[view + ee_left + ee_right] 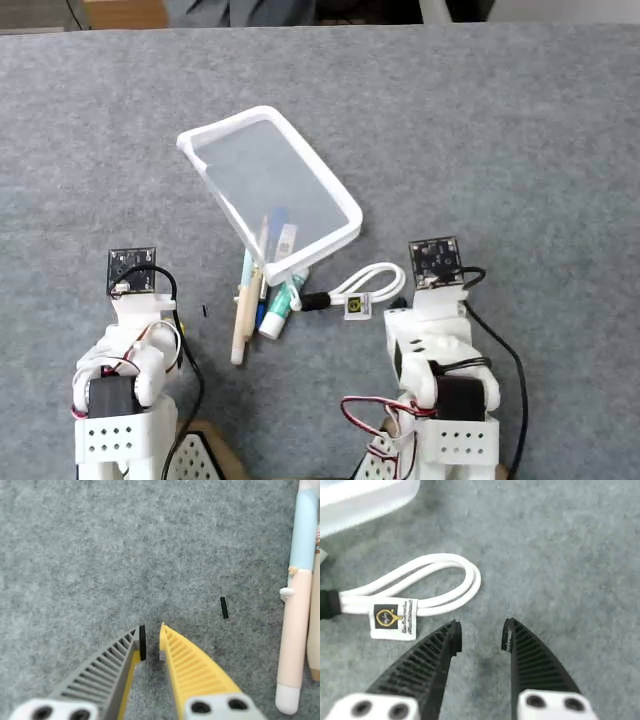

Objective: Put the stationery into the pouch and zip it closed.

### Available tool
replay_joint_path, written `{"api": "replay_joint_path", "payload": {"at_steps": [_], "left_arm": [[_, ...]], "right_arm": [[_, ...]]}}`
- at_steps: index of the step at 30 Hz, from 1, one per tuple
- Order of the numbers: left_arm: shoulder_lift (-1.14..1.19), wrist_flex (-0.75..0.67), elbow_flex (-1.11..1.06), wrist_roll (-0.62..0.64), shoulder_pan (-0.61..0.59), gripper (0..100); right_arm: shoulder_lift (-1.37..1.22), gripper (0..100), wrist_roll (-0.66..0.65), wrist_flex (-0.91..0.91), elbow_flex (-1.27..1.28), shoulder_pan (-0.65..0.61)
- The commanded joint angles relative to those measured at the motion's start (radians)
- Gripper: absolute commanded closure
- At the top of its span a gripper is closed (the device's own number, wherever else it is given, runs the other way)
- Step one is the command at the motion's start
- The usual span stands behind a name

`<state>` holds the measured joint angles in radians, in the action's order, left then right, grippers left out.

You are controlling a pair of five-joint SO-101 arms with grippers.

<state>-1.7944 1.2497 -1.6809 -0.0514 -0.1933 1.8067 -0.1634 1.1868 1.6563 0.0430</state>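
**The pens may slip back out**

The pouch lies in the middle of the grey table. The pens stick half out of its mouth, with their ends on the table between the two arms.

The left gripper sits near them. It has only a thin gap between its fingers and holds nothing. The right gripper is a bit wider, empty, just beside the white cord loop.

A push on the pens may slide the light pouch away. The pens may also roll. Any pen end left in the mouth may jam the zip.
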Motion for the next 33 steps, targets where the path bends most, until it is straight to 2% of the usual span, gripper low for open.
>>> {"api": "replay_joint_path", "payload": {"at_steps": [1, 4, 7, 11, 13, 18, 23, 27, 33], "left_arm": [[-0.008, 0.009, -0.018, 0.008, -0.012, 92], [-0.008, 0.009, -0.018, 0.008, -0.012, 92], [-0.008, 0.009, -0.018, 0.015, -0.012, 92], [-0.005, 0.011, -0.007, 0.17, -0.013, 92], [0.002, 0.018, 0.018, 0.212, -0.008, 92], [0.002, 0.031, 0.044, 0.176, -0.013, 92], [0.003, 0.031, 0.14, 0.176, -0.094, 92], [0.029, 0.026, 0.165, 0.086, -0.111, 92], [0.275, -0.008, 0.295, 0.072, -0.108, 92]], "right_arm": [[0.062, 84.7, 0.012, -0.017, -0.091, -0.071], [-0.018, 84.7, 0.017, -0.023, -0.179, -0.117], [-0.214, 84.7, 0.071, -0.026, -0.266, -0.124], [-0.602, 84.4, 0.112, -0.052, -0.4, -0.19], [-0.789, 84.3, 0.106, -0.029, -0.506, -0.235], [-1.115, 84.3, 0.028, 0.086, -0.746, -0.304], [-1.144, 84.6, 0.009, 0.028, -0.769, -0.327], [-1.145, 84.3, -0.005, 0.026, -0.768, -0.384], [-1.145, 84.3, -0.011, 0.026, -0.768, -0.387]]}}
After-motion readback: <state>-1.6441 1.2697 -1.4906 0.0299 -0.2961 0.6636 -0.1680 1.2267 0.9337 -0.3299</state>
